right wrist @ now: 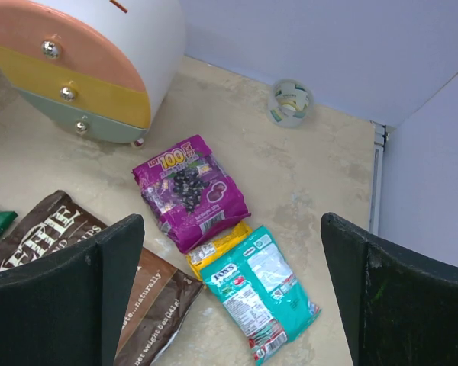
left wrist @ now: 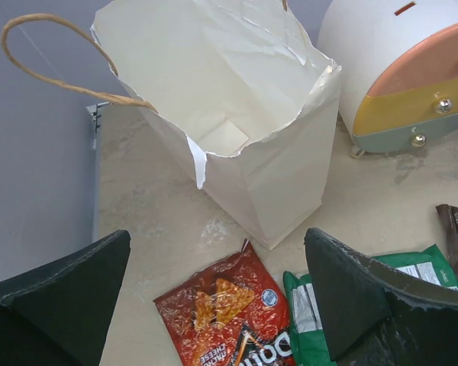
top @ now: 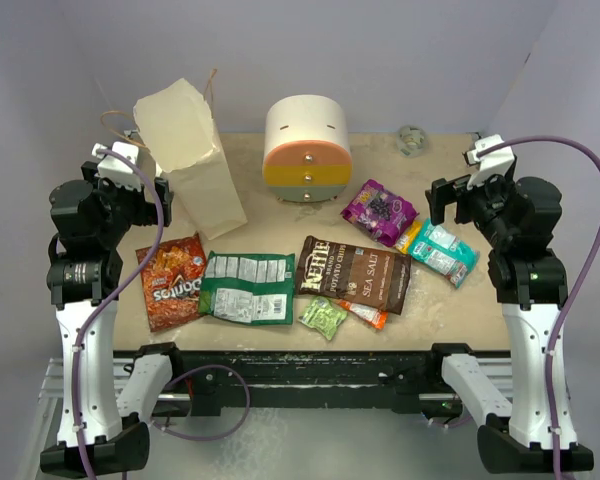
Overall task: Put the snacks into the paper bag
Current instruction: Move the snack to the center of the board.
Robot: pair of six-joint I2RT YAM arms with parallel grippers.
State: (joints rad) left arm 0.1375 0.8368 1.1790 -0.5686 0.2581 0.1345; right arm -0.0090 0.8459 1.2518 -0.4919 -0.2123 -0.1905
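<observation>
The cream paper bag (top: 192,155) stands open at the back left; the left wrist view looks into its mouth (left wrist: 229,99). Snacks lie flat on the table: red Doritos (top: 172,281) (left wrist: 230,313), green packet (top: 245,288) (left wrist: 412,267), brown chip bag (top: 355,272) (right wrist: 69,252), purple packet (top: 379,210) (right wrist: 189,191), teal packet (top: 442,251) (right wrist: 261,290), yellow-orange packet (right wrist: 217,248), small orange packet (top: 366,314) and lime-green packet (top: 323,318). My left gripper (left wrist: 221,305) is open and empty above the Doritos. My right gripper (right wrist: 233,297) is open and empty above the teal packet.
A round white container with pastel drawers (top: 307,148) (right wrist: 84,69) stands at the back centre. A roll of tape (top: 413,140) (right wrist: 290,102) lies at the back right near the wall. The table's front edge runs just below the snacks.
</observation>
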